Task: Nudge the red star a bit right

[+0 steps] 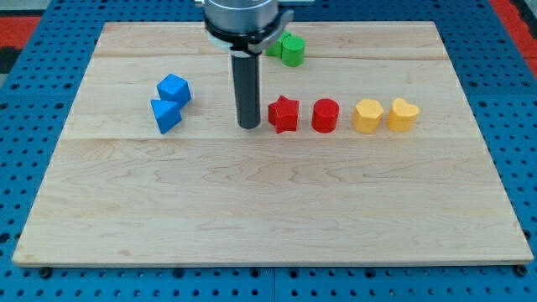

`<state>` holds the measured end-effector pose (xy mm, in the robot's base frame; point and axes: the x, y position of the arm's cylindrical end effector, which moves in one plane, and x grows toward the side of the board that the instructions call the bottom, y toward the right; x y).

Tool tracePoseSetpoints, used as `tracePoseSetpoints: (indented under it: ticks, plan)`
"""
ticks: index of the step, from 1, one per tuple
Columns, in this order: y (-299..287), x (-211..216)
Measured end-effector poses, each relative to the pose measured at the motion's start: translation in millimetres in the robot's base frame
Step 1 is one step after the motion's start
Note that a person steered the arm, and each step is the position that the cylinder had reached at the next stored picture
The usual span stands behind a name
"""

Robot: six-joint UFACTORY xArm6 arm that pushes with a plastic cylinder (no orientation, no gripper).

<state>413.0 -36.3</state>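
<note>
Red star flat, intact; my tip just left, red cylinder just right. No jaws on this rod.

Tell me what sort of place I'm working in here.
Most likely a lab tabletop rig for block pushing: a wooden board lies on a blue perforated base, with small coloured blocks such as the red star on it. My tip stands just to the view's left of that star.

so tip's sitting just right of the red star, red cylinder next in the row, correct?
Not quite: my tip sits just left of the red star, as the camera view shows. The red cylinder is indeed next in the row, on the star's right.
</note>
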Motion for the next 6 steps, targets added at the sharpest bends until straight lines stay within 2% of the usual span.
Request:
tracePoseSetpoints:
  ticks: [2,6]
  plan:
    - [2.7,-32.9]
    - [32.9,-30.2]
